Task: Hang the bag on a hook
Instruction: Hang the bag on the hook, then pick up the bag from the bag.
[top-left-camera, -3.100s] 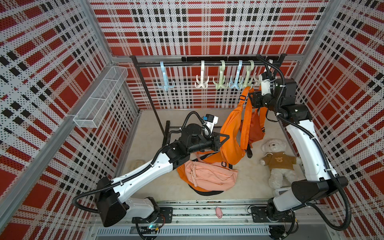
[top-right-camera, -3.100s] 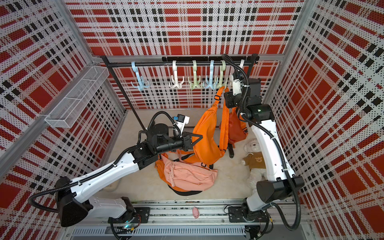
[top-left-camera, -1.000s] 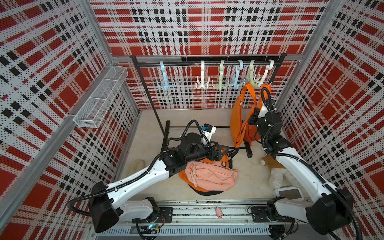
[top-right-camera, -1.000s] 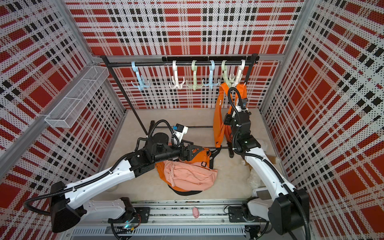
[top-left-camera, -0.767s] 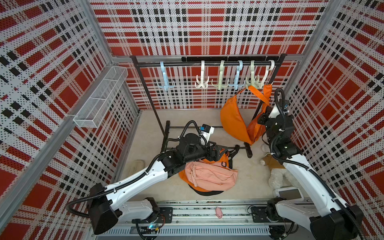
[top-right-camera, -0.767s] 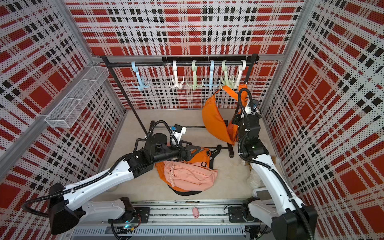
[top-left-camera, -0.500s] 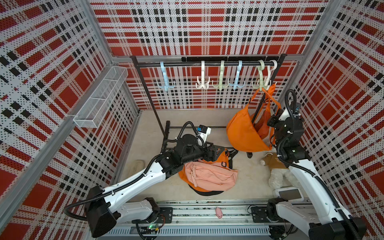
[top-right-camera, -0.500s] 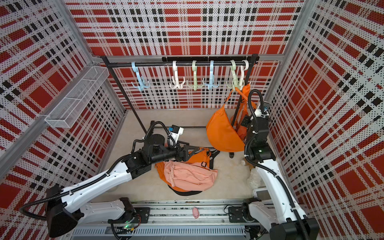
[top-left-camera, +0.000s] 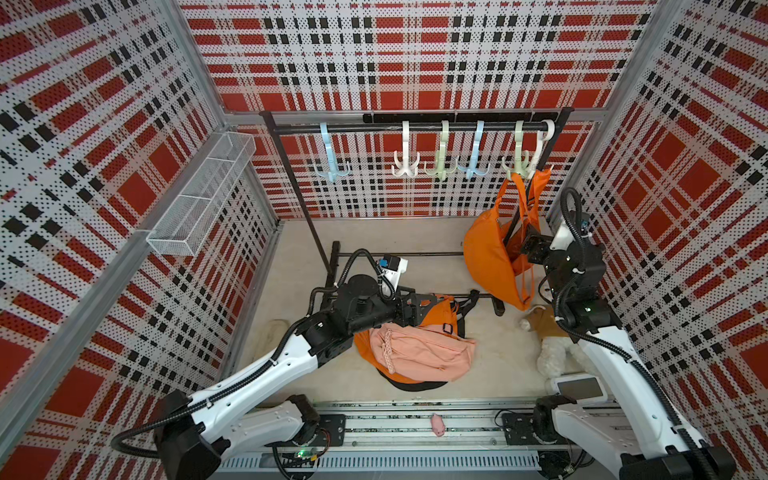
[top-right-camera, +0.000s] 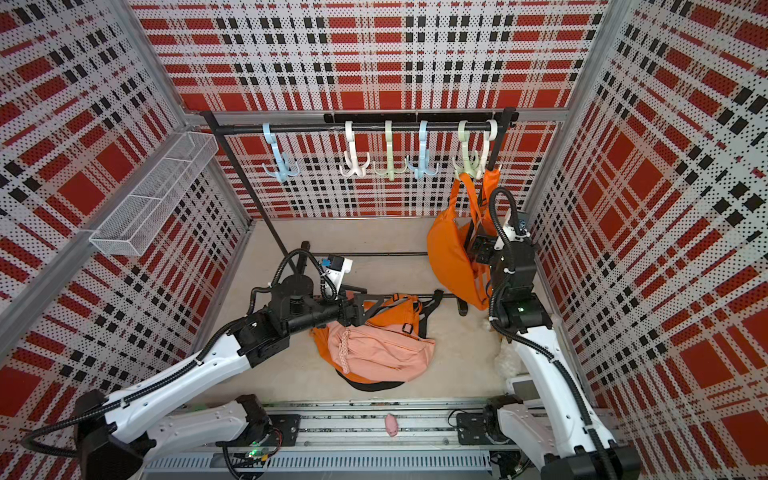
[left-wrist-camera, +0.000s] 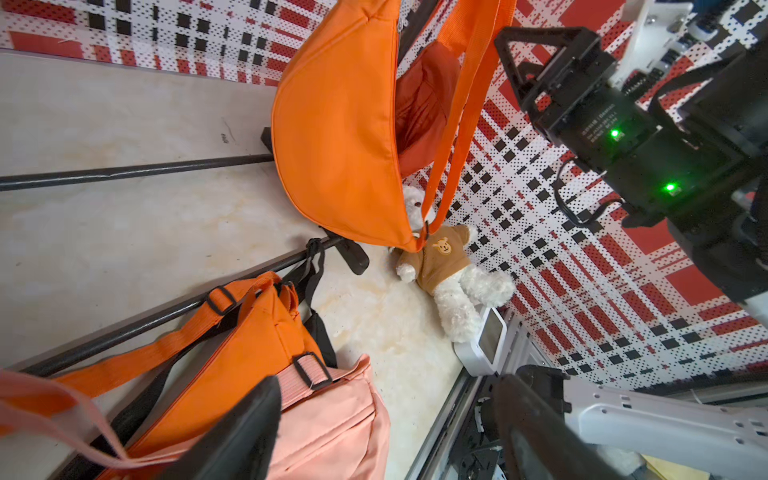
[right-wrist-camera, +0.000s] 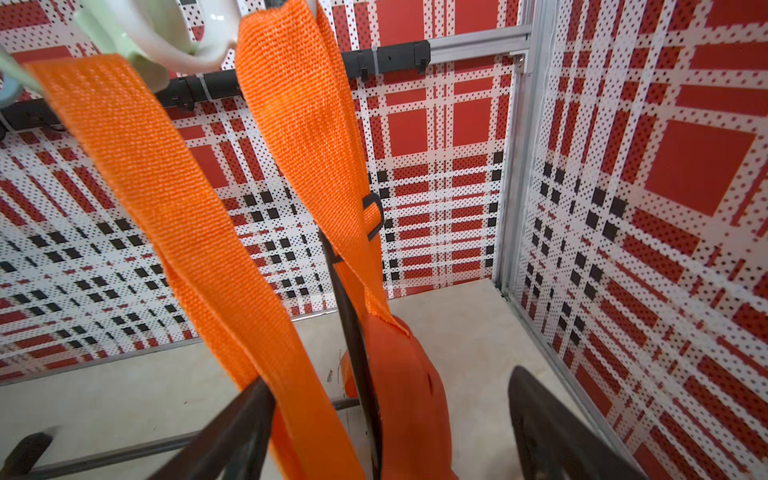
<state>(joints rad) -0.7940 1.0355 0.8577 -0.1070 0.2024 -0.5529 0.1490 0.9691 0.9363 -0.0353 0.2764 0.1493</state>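
Rack stood across the back of the cell; orange bag hung off its right end, clear of the floor, body sagging beside the rack's right upright. Hanging step looked all but finished; what remained, by my reading, was to back the right arm out without snagging the bag.

Left arm reached low across the floor toward the heap of a pink bag and a second orange bag; right arm rose from its base along the right wall, wrist turned toward the hanging bag, just beside it.

Teddy bear lay on the floor under the hanging bag, apart from it.

Strap ran up in two bands to the pale green hook; white hook sat touching beside it; could not tell whether the strap caught both.

Right gripper stood wide open, nothing clamped; one band of the strap brushed the inner face of one finger. Next move called for a straight retreat, down and away, so that finger did not drag the band off its prong.

Left gripper also gaped wide, hovering over the pink bag, holding nothing.
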